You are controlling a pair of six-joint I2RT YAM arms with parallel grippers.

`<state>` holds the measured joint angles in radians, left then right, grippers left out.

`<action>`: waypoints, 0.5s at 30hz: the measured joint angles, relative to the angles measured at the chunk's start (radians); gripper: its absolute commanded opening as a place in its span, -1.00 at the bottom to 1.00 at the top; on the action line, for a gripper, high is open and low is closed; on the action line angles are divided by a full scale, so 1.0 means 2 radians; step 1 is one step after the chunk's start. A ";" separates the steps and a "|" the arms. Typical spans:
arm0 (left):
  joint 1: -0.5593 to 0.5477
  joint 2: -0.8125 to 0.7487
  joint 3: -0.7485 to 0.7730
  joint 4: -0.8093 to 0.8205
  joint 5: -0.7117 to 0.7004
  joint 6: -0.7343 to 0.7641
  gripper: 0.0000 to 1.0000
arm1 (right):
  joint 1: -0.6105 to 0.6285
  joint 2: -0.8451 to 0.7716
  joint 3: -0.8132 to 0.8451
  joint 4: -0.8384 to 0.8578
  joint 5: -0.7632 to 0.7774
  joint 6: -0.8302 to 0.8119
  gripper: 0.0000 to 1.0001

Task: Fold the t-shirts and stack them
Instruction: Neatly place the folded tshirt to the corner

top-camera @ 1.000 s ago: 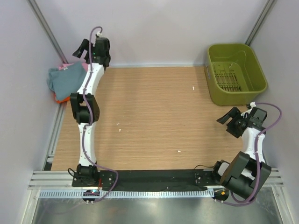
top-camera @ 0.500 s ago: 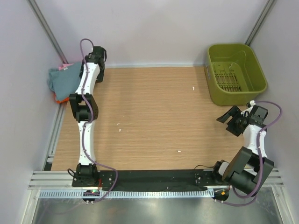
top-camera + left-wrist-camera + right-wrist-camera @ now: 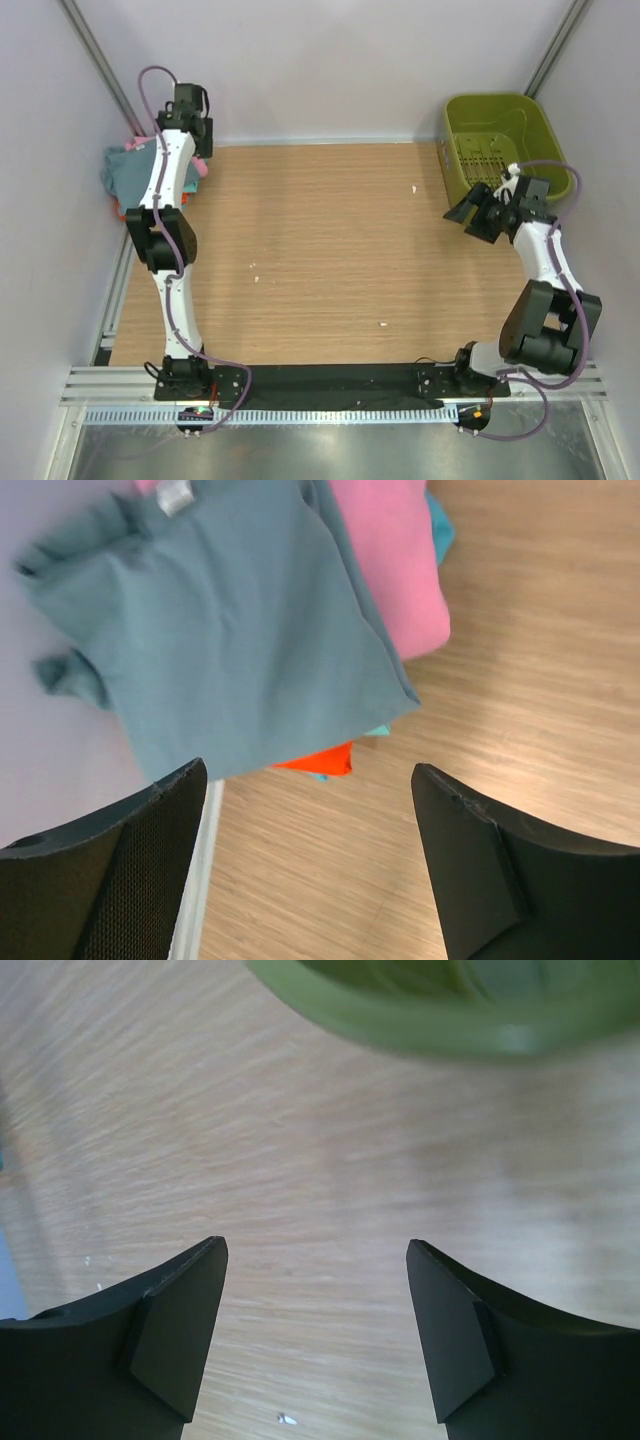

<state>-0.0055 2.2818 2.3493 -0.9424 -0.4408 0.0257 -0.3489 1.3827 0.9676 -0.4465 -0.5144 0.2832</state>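
A stack of t-shirts (image 3: pixel 125 172) lies at the table's far left edge against the wall. In the left wrist view the slate blue-grey shirt (image 3: pixel 230 630) with its white neck label (image 3: pixel 172 497) is on top. A pink shirt (image 3: pixel 395 560), a teal edge (image 3: pixel 441 532) and an orange corner (image 3: pixel 322 759) stick out from under it. My left gripper (image 3: pixel 310 870) is open and empty, raised above the bare wood just beside the stack; in the top view it (image 3: pixel 188 120) is at the back left. My right gripper (image 3: pixel 315 1330) is open and empty above the table; in the top view it (image 3: pixel 468 212) is far from the shirts.
An olive-green plastic basket (image 3: pixel 505 105) stands at the back right, and its rim (image 3: pixel 430 1020) shows just beyond my right gripper. Small white specks (image 3: pixel 383 323) lie on the wooden table. Walls close in at the left, back and right.
My left arm has swung left, over the shirt stack. My right gripper has moved away from the near right toward the basket's front left side.
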 measured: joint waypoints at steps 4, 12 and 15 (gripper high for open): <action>-0.003 -0.011 0.052 0.004 -0.006 0.016 0.69 | 0.036 0.048 0.070 0.004 -0.003 0.004 0.57; 0.024 0.059 0.091 0.027 0.021 0.017 0.56 | 0.065 0.091 0.112 0.010 -0.005 0.013 0.57; 0.040 0.101 0.093 0.025 0.033 0.016 0.56 | 0.065 0.092 0.112 0.008 -0.006 0.015 0.57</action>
<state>0.0738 2.4844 2.5362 -0.8932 -0.3756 0.0574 -0.2180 1.5669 1.1919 -0.4309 -0.5274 0.3138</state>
